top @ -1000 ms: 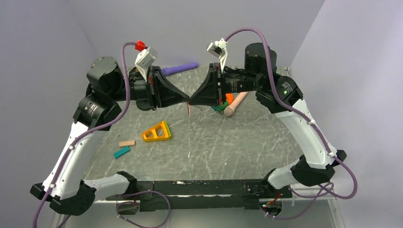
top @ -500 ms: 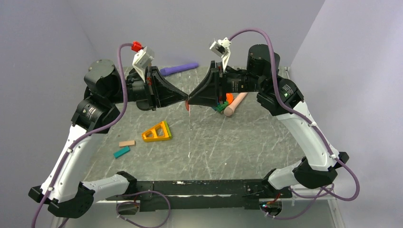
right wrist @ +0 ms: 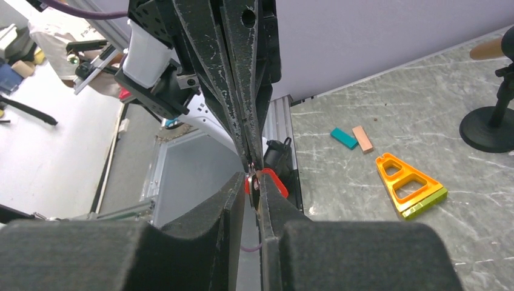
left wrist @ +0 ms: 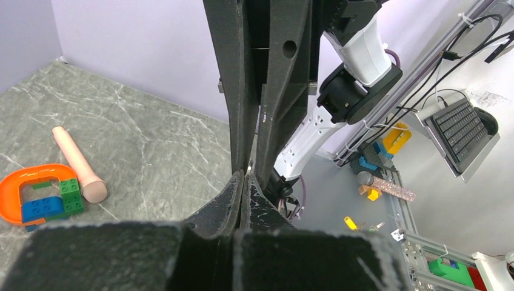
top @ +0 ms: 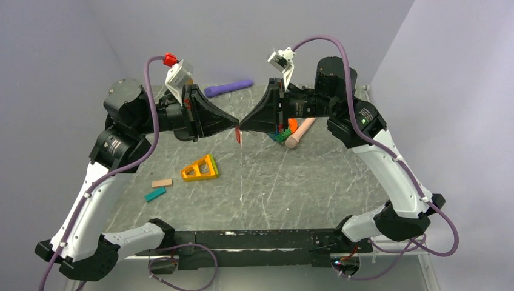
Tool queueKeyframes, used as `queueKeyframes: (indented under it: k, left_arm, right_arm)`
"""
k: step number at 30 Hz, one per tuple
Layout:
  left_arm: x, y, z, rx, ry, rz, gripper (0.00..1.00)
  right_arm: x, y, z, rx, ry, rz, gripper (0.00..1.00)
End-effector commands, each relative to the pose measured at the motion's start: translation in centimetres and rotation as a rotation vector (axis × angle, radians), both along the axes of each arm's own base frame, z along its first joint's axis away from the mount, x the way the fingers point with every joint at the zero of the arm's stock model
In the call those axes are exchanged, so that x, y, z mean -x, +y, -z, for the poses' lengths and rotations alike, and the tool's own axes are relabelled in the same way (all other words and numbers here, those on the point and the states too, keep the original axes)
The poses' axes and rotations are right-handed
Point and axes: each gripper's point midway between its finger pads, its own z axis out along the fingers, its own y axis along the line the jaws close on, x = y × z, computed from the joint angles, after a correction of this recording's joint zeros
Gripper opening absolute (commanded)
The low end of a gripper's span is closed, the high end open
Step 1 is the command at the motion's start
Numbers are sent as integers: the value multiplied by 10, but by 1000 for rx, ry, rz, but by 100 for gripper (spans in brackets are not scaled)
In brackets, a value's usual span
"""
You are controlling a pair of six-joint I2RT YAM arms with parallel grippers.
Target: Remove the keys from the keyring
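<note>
Just changed: the left gripper (top: 233, 125) and right gripper (top: 243, 127), tip to tip in the upper middle of the top view, have crept a little higher in the frame over the last second. The left arm's elbow has shifted only very slightly toward the left edge.
Key since then: the tiny red oval plastic key (top: 238, 136) has ridden up with them and shows redder and shorter than before.
Meaning for the task: to my eye the pair is lifted clear of the grey marble-look table (top: 291, 182) but the key isn't off yet.
Left jaws: pressed together; what they nip is too small to make out.
Right jaws: nearly closed, pinching the small silver metal keyring (right wrist: 251, 175).
Where the key is: dangling just under the meeting fingertips, touching the keyring, just right of it in the right wrist view.
Pointing: free end toward the bottom of the top view.
Long axis: roughly up-and-down in that frame, slightly tilted.
</note>
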Motion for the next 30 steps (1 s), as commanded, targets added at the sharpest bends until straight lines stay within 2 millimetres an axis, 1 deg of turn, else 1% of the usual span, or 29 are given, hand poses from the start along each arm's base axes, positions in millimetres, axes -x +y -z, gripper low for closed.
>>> queueKeyframes:
  k: [1, 7, 9, 16, 30]
  left_arm:
    - [8, 3, -13, 34, -46, 2, 0]
    - [10, 5, -14, 33, -54, -2, 0]
    - [12, 6, -17, 38, -59, -1, 0]
    - [12, 7, -21, 81, -45, -18, 0]
    - [-5, 28, -43, 218, -60, -237, 0]
  right_arm:
    - [1, 0, -17, -59, -42, 4, 17]
    - [-2, 4, -18, -65, -36, 4, 3]
    - [-3, 5, -18, -70, -33, 2, 0]
    - [-9, 7, -26, -97, -42, 32, 0]
    - [-29, 15, -56, -267, -48, 129, 0]
